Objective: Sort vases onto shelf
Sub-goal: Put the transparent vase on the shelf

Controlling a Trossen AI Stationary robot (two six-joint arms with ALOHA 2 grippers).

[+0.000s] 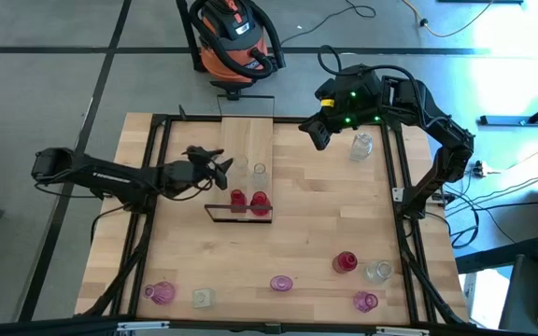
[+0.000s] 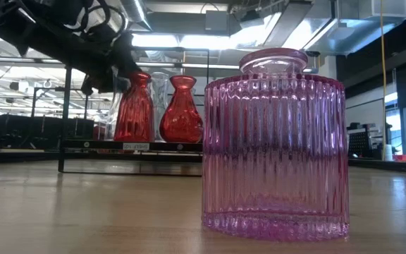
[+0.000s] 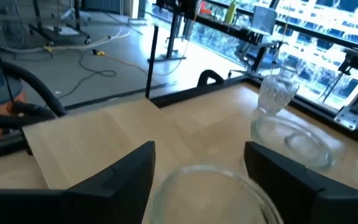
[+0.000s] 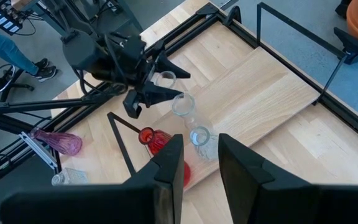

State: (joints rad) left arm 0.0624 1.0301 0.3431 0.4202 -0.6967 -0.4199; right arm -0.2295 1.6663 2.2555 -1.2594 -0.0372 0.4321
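Observation:
The shelf (image 1: pixel 247 140) lies on the table's far middle. At its near end stand two red vases (image 1: pixel 237 199) (image 1: pixel 260 201), with a clear vase (image 1: pixel 259 172) just behind them. My left gripper (image 3: pixel 199 149) (image 1: pixel 227 168) reaches level over the shelf from the left. It is open, with one finger on each side of another clear vase's rim (image 3: pixel 209 180), which stands on the plank. My right gripper (image 4: pixel 201 149) (image 1: pixel 318 135) hangs high over the table's far right. It is open with nothing between its fingers. A further clear vase (image 1: pixel 361 145) stands on the table near it. My left gripper comes level from the table's left, and its fingers (image 3: pixel 129 171) flank the clear vase's rim (image 3: pixel 166 180). The vase stands upright on the plank. I cannot tell whether the fingers touch the glass.
Along the near edge stand pink vases (image 1: pixel 160 293) (image 1: pixel 281 283) (image 1: pixel 365 301), clear ones (image 1: pixel 203 298) (image 1: pixel 377 272) and a red one (image 1: pixel 346 262). The low view has a ribbed pink vase (image 2: pixel 273 141) close in front. A black frame (image 1: pixel 239 213) closes the shelf's near end. A vacuum cleaner (image 1: pixel 236 37) stands beyond the far edge.

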